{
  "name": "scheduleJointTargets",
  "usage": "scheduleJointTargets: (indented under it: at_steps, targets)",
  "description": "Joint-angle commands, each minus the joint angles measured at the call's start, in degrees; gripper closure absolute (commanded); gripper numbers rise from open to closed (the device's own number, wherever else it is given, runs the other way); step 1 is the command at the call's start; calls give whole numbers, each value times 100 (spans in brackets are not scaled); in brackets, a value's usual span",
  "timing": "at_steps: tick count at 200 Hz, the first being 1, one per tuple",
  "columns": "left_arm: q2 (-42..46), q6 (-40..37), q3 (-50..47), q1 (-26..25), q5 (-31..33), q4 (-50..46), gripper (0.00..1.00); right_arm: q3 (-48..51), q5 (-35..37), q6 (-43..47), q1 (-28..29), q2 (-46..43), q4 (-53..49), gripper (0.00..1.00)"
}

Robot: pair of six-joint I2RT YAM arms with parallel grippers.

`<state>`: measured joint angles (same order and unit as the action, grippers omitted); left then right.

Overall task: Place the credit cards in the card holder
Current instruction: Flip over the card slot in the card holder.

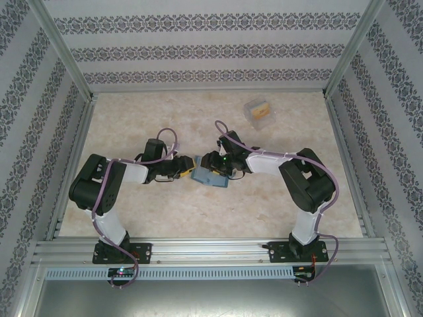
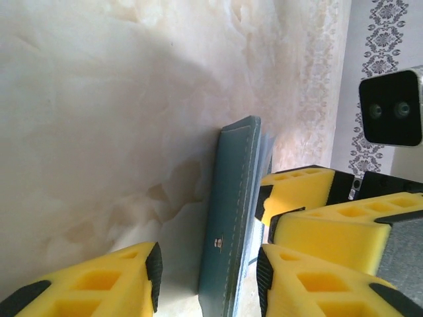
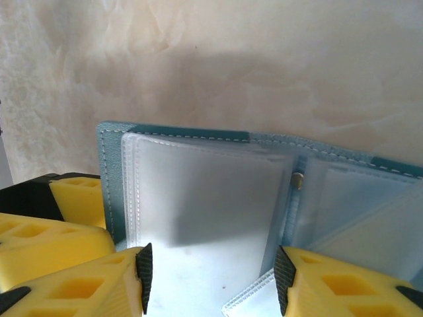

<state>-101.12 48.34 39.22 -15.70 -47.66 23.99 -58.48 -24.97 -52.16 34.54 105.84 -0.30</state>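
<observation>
- The card holder [image 1: 210, 177] is a teal-blue case at the middle of the bench [image 1: 198, 218], between the two wrists. It lies open in the right wrist view and appears edge-on, stitched cover outward, in the left wrist view.
- The left gripper [image 2: 208, 281] has its jaws spread apart, with one yellow finger [image 2: 86, 287] on each side of the cover. The cover sits close to the opposite finger (contact cannot be told), and nothing is clamped.
- The right gripper [image 3: 211, 284] has its jaws parted wide, straddling a clear sleeve page [image 3: 205, 198] inside the holder. No pinch on the page is visible.
- A metal stud [image 3: 298, 179] sits at the fold, beside the grey-blue pocket.
- The fingers of the two grippers stand just beside each other at the holder's edge.
- The clear plastic box [image 1: 258, 109] is toward the back of the bench, a little right of centre, well apart from both arms. Its contents are yellow-orange (too small to identify).
</observation>
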Motion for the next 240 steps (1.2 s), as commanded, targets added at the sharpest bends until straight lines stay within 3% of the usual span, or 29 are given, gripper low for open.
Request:
scheduleJointTargets:
  at_steps: [1,91,119,156,201,240]
  targets:
    - [-32,6,-13,54,-186,347,55,-114,-128,92,95,105,109,45]
    - [-196,-914,394,-90,155,-682,52,-169,-315,215,93,121,311,42]
    - [-366,-1228,512,-160,493,-1170,60,-138,-290,263,72,53,272,42]
    - [-423,-1438,493,-205,954,-1479,62,124,-14,367,18,-318,33,42]
    - [-287,-947,36,-383,1294,-1129,65,537,1119,627,-107,-1303,-810,43]
    - [19,-508,-262,-633,1705,-959,65,363,1212,379,53,-1803,-1276,46]
